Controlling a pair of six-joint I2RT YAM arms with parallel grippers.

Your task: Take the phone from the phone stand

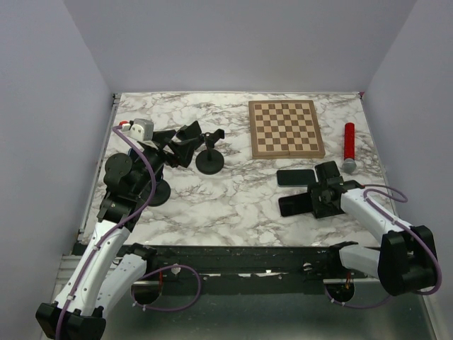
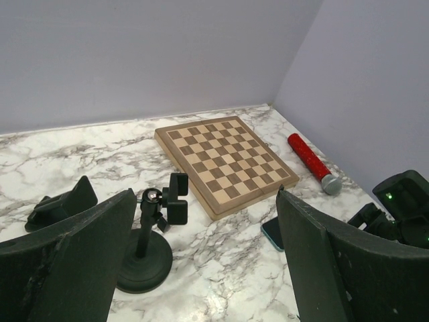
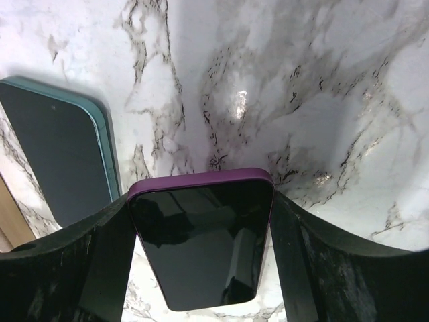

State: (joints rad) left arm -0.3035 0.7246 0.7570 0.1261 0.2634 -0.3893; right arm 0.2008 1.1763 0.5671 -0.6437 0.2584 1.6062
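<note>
At four o'clock the low right gripper (image 1: 308, 201) squeezes a purple phone (image 3: 201, 241) beside a teal phone (image 3: 57, 157); left gripper (image 2: 205, 206) gapes.

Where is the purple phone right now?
The purple phone is held by the right gripper, on the right side in the top view. It is beside the teal phone, which lies flat near the chessboard.

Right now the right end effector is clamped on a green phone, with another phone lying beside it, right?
No. The right wrist view shows the right end effector clamped on a purple phone; the green phone is the one lying beside it.
</note>
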